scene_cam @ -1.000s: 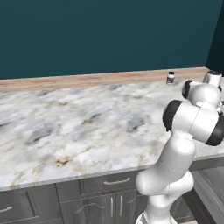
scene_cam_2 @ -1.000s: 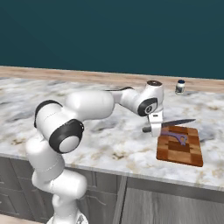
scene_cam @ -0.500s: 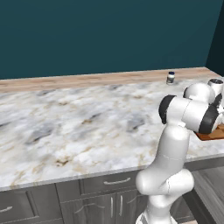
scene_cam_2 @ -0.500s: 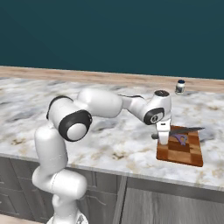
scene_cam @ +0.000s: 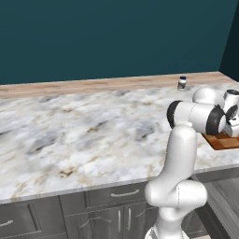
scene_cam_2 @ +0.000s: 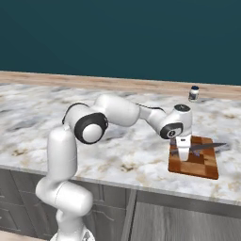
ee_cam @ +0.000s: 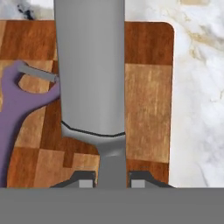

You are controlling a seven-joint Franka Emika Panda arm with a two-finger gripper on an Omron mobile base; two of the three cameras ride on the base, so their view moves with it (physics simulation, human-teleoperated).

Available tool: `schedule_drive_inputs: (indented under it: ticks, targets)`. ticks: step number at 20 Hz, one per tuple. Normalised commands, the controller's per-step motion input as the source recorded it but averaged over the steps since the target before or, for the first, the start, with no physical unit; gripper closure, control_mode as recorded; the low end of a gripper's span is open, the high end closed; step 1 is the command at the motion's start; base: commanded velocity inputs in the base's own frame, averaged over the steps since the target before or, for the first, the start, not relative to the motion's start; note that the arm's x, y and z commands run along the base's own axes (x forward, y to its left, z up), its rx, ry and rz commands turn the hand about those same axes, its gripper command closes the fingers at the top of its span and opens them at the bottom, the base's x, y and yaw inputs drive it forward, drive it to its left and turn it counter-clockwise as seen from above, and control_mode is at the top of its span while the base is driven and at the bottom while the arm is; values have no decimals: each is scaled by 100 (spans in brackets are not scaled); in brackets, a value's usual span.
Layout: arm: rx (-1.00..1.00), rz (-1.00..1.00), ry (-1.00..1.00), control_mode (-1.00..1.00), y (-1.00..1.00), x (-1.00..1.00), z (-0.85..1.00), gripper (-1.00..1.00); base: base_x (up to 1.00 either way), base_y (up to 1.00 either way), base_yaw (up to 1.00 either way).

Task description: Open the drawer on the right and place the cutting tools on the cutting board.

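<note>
Hand view: jaws pinch a grey knife [ee_cam: 89, 65], blade pointing straight ahead over the cutting board [ee_cam: 146, 100].

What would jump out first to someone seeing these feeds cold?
Probably the gripper, low over the cutting board near the counter's front edge, shut on a grey knife whose blade juts out level past the board. Next, the purple peeler lying flat on the board beside it.

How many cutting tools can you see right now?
2: a purple peeler lying on the cutting board, and a grey knife gripped in the hand above it. Others may be hidden.
</note>
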Motion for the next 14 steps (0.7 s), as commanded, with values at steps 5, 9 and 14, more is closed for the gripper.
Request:
schedule_drive_inputs:
  ticks: [5, 9, 14]
  targets:
    - [0, 0, 1, -100, -4, -6, -23, 100, 0, 0, 0]
    - [0, 0, 1, -100, 0, 0, -24, 100, 0, 0, 0]
    - [0, 0, 1, -100, 0, 0, -23, 100, 0, 0, 0]
